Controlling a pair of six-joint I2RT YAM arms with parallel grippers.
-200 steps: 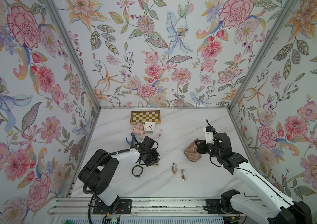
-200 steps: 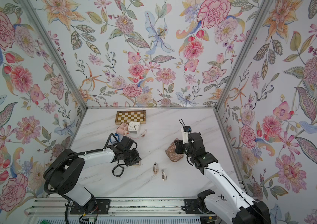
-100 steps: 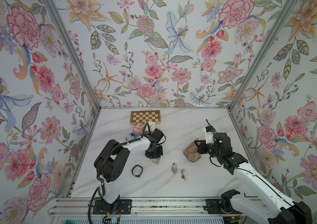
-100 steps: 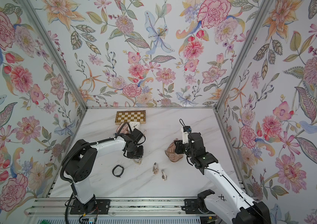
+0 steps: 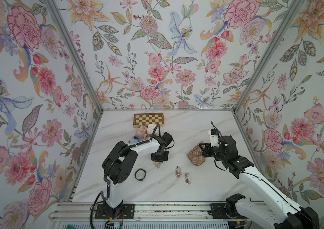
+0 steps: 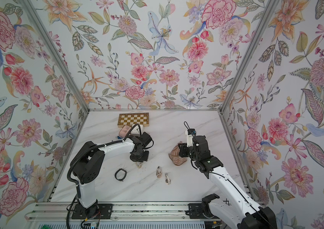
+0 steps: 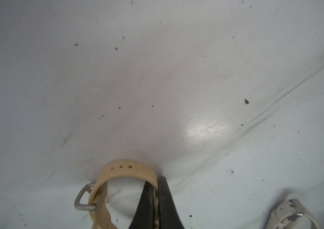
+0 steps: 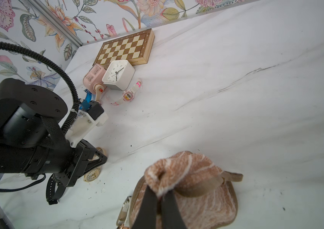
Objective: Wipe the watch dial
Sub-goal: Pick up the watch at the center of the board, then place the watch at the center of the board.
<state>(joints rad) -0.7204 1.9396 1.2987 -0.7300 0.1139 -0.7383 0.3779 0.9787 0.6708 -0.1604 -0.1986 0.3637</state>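
A beige watch (image 5: 158, 165) (image 6: 138, 165) lies on the marble table, its round dial (image 8: 92, 175) facing up. My left gripper (image 5: 158, 160) (image 6: 139, 159) (image 7: 156, 190) points down over it and is shut on its beige strap (image 7: 125, 172); the dial is hidden in the left wrist view. My right gripper (image 5: 203, 151) (image 6: 181, 151) (image 8: 160, 196) is shut on a bunched fold of the brown-and-white cloth (image 5: 195, 157) (image 6: 176, 158) (image 8: 188, 170), to the right of the watch and apart from it.
A black watch band (image 5: 140, 174) lies front left. Two pale watches (image 5: 178, 171) (image 5: 187, 178) lie front centre. At the back stand a chessboard (image 5: 148, 119), a white clock (image 8: 118, 74), a pink box (image 8: 93, 76) and a pink toy watch (image 8: 127, 96).
My left gripper turned in place at the beige watch and shut on its strap. The right arm and cloth stayed still.
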